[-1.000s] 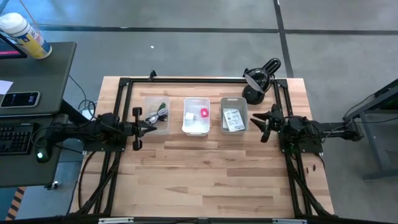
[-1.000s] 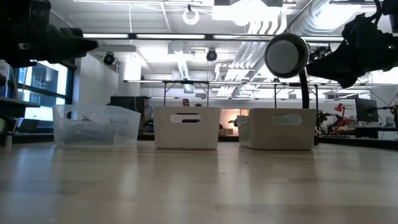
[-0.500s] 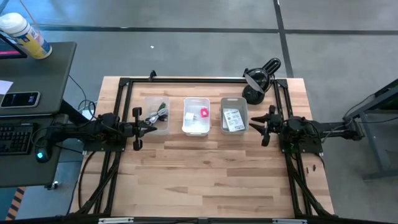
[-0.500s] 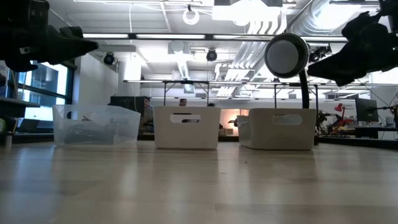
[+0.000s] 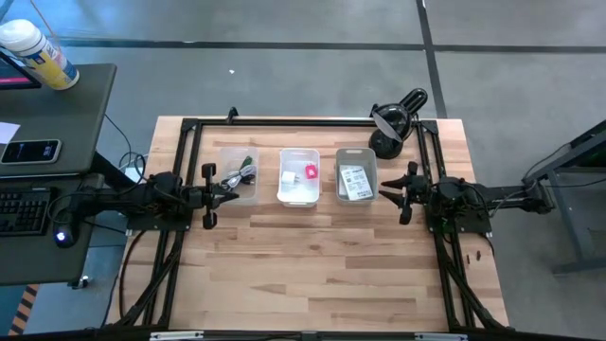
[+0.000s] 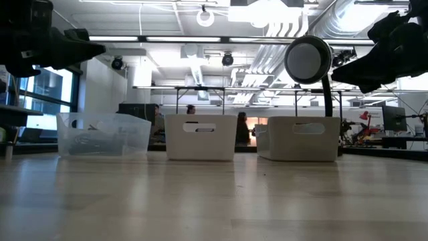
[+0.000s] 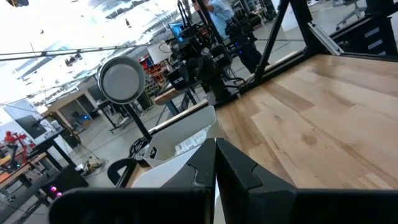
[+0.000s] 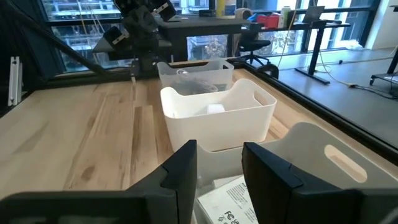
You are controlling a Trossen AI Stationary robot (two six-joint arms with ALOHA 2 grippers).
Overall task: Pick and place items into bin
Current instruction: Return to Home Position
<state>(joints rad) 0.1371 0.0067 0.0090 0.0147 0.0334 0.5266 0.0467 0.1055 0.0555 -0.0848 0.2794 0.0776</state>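
While they hover over the wooden table (image 5: pixel 312 270), left tool (image 5: pixel 231 195) together, right tool (image 5: pixel 385 193) apart; three bins (image 5: pixel 299 152); bright workshop (image 6: pixel 200 73) beyond.

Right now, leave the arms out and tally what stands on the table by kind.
Bins: 3 (clear bin, white bin, gray bin)
Gooseneck lamp: 1
Total: 4

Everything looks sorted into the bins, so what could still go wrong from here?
The open right claw hangs close beside the gray bin; a low swing might knock it. The shut left claw points at the wall of the clear bin and may nudge it. The black lamp stands near the right arm and might get bumped.
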